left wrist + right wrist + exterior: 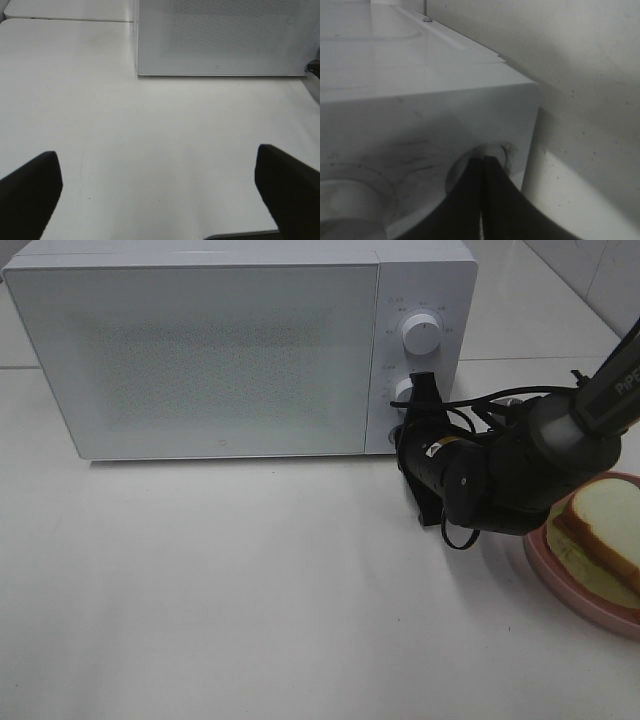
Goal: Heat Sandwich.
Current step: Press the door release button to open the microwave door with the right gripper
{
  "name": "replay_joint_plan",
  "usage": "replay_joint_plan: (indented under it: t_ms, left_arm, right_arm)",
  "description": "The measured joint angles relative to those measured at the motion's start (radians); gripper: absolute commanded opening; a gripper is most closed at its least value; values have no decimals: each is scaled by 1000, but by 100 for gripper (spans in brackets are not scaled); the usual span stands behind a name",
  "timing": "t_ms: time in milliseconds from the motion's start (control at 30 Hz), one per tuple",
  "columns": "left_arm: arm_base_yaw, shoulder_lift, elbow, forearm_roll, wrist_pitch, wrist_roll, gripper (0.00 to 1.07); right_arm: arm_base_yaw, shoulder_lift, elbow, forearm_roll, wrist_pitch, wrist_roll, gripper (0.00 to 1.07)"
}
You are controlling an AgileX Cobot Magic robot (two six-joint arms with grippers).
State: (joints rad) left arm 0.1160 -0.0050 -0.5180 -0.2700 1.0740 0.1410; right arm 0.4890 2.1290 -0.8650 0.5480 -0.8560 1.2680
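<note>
We note the microwave point(200, 350) closed and the sandwich point(605, 525) unheated on its pink plate point(560, 580) at right. The right gripper point(420, 382), jaws pressed together, meets the lower knob point(402, 391). The left gripper point(160, 192) is wide and empty.

Microwave point(200, 350): at the back of the table point(250, 590).
Lower knob point(403, 390): on the microwave's right panel.
Right gripper point(420, 390): at the lower knob.
Plate point(548, 568): table's right edge, nearer than the microwave.
Sandwich point(605, 525): on the plate.
Left gripper point(160, 200): over the table, before the microwave.

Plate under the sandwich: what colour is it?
Pink; the plate shows best in the exterior high view.
</note>
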Motion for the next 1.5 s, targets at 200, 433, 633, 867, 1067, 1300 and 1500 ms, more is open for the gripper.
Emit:
replay_joint_plan:
  t_ms: [200,433,633,867,1067,1300,1500]
  left_arm:
    - [0,0,0,0,0,0,98]
    - [0,0,0,0,0,0,98]
    - [0,0,0,1,0,0,98]
    - [0,0,0,1,0,0,98]
    - [0,0,0,1,0,0,98]
    - [0,0,0,1,0,0,98]
    - [0,0,0,1,0,0,98]
  right_arm:
    - [3,1,0,18,-15,-3,1]
    - [-10,14,-43,26,25,-3,1]
    - [-21,28,-83,39,96,-6,1]
    - [-24,26,-88,44,118,-21,1]
    - [-28,24,-88,29,126,-28,0]
    - [-34,11,-82,10,144,-18,1]
    - [-44,1,-68,-41,148,2,1]
